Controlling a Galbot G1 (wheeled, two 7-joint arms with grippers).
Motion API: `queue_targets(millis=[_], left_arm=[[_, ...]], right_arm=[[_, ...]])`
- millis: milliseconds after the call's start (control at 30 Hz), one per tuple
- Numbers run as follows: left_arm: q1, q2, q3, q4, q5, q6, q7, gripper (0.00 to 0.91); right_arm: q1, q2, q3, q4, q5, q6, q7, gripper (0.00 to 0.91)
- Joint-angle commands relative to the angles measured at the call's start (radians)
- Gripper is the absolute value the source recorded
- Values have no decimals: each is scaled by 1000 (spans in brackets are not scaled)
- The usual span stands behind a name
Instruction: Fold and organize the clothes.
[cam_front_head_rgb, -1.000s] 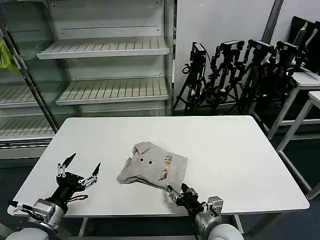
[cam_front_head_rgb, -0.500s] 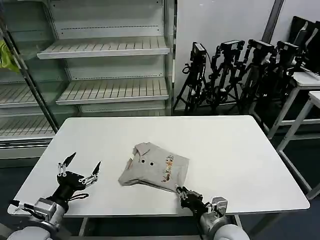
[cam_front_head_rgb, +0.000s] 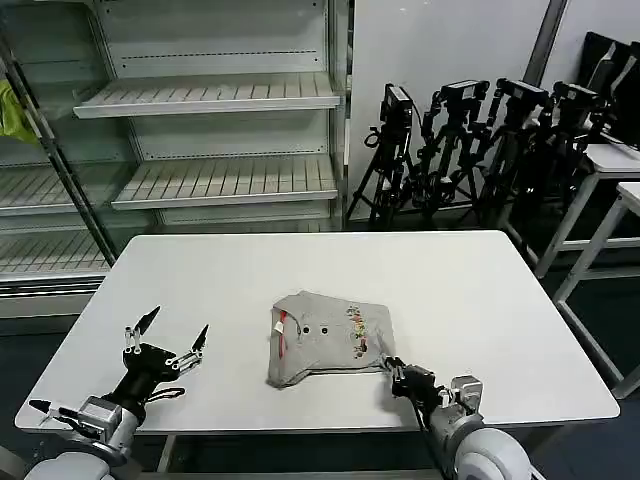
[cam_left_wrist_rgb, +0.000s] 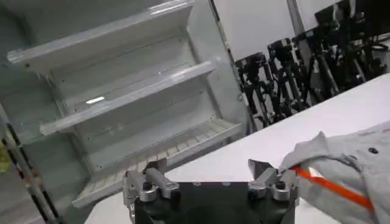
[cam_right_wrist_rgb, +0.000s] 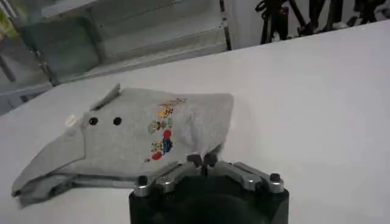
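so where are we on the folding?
Done: the grey T-shirt lies folded into a compact bundle mid-table, print up. In hand: the right gripper is shut at its near right corner, seemingly pinching the edge. The left gripper hovers open to the left. Left: squaring it and placing it.

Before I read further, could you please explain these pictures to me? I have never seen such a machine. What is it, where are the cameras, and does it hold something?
It is a robot with two arms ending in grippers. One picture looks down from its head; the other two come from cameras on its wrists. On the white table lies one folded grey T-shirt with a small coloured print. The right gripper is shut on the T-shirt's near edge, at its corner. The left gripper is open and holds nothing, a little way left of the shirt. Behind stand shelves and camera tripods.
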Motion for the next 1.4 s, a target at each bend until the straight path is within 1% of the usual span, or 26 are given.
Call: queue_targets(millis=[33,367,400,433,467,600,667,767,933,967,1033,1133,1167,1200,1233,1300,1367,1400], left_arm=[[-5,-2,18,5,1,-2,-1,907],[-5,-9,32,-4,7,-4,-1,907],[-4,-9,33,-6,7,-5,-1,907],[-3,-10,34,-8,7,-5,-1,907],[-2,-10,35,-11,7,-5,-2,907],[0,-13,38,-22,6,-5,-2,907],[1,-14,41,-29,1,-7,-2,907],[1,-16,46,-37,-4,-9,-4,907],[-2,-19,57,-51,-44,-15,-8,907],[-8,-21,62,-53,-63,-24,-11,907],[-21,-26,70,-52,-83,-35,-15,907],[-55,-39,79,-50,-137,-64,-12,907],[-76,-45,78,-50,-167,-71,0,907],[-91,-49,75,-50,-177,-73,8,907],[-107,-55,67,-48,-191,-74,28,907],[-159,-62,35,-41,-236,-71,77,907],[-202,-63,4,-33,-275,-67,123,907],[-211,-62,-5,-27,-288,-69,143,907]], right_arm=[[15,-25,34,-30,-31,10,-16,0],[10,-20,59,-47,-60,12,-25,0],[7,-22,62,-44,-68,11,-24,10],[3,-23,66,-41,-79,9,-23,322],[-1,-26,71,-38,-89,9,-27,907],[-26,-39,96,-13,-124,6,-32,907],[-53,-48,116,3,-157,4,-35,907],[-77,-54,135,17,-175,-1,-31,907],[-158,-81,227,71,-205,-23,-16,907],[-196,-91,276,91,-208,-30,-14,907],[-244,-107,326,124,-208,-31,-15,907],[-325,-126,469,175,-211,-19,-31,907],[-350,-128,532,197,-213,-13,-49,907],[-364,-128,559,209,-213,-3,-58,907],[-377,-127,610,217,-216,9,-80,907],[-382,-118,738,222,-234,67,-129,907],[-373,-108,778,223,-237,90,-147,907],[-360,-95,847,226,-235,113,-168,907]])
